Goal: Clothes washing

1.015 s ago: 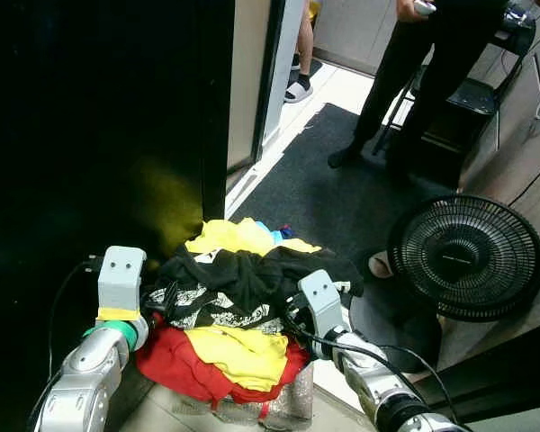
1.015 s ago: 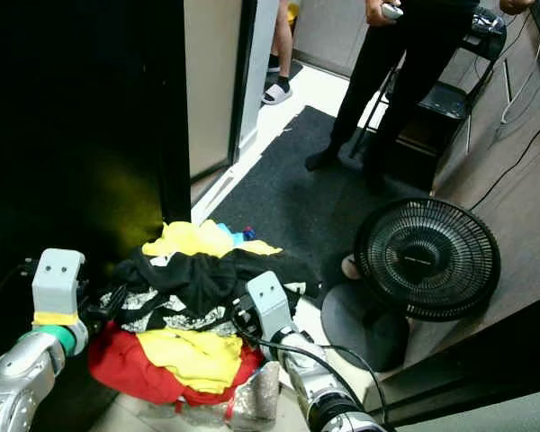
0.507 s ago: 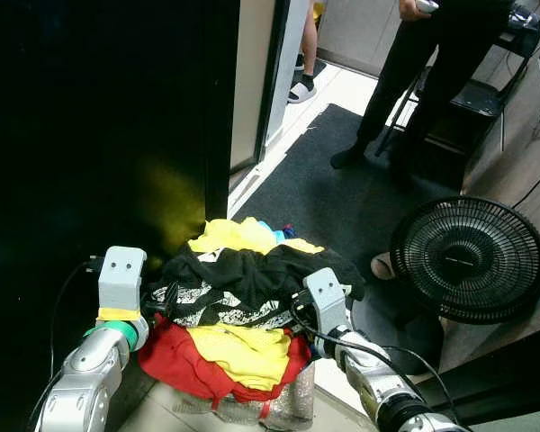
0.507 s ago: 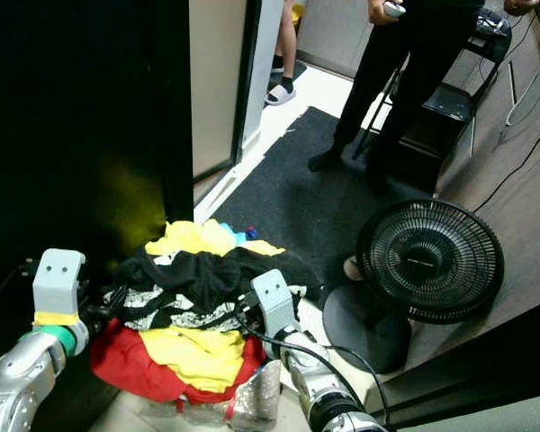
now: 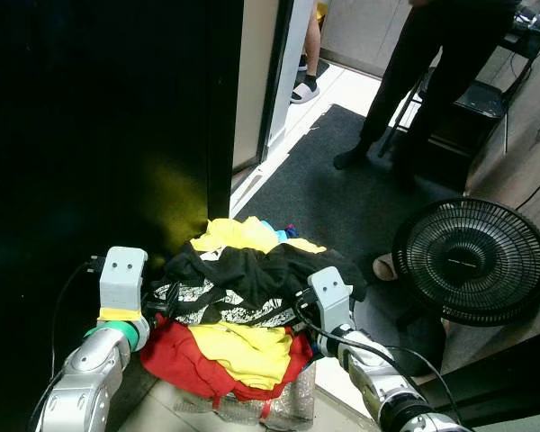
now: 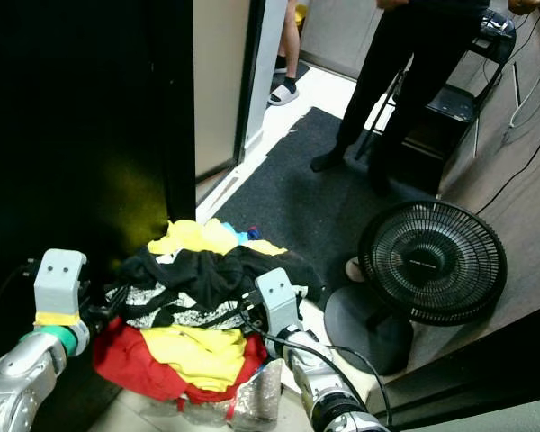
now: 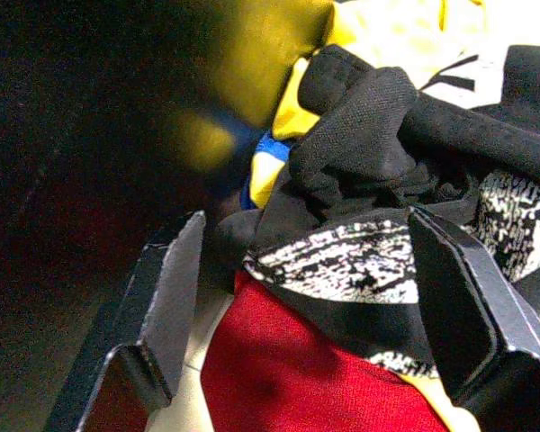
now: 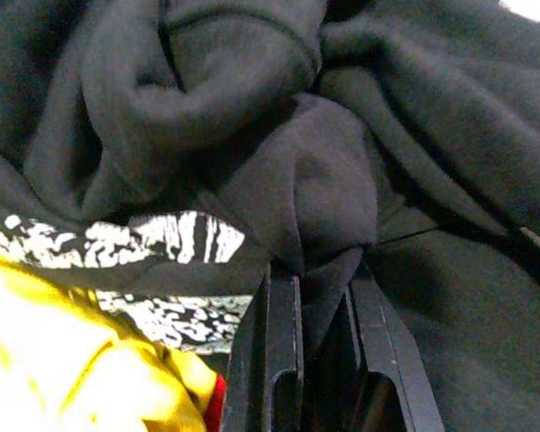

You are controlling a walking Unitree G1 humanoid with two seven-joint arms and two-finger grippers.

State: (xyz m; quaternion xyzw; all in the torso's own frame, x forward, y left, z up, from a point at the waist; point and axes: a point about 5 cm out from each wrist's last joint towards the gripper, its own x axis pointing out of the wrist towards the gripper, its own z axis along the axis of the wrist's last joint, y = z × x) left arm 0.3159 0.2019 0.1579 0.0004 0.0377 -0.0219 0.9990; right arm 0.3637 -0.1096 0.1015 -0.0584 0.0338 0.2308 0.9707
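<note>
Laundry pile (image 5: pixel 229 324), lower centre of the frame, is lying between both arms. Right gripper (image 8: pixel 313 297) is pinching a fold of the black garment (image 8: pixel 279 171); left gripper (image 7: pixel 315 297) is spread wide against it. Loading and washing are, by appearance, remaining.

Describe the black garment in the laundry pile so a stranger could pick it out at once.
Start at the round black floor fan; the heap of clothes lies to its left, between the two claws. The black garment is draped across the top of the heap. Its neighbours are yellow or red; it alone is black with black-and-white patterned bands, and the right claw pinches a fold of it.
</note>
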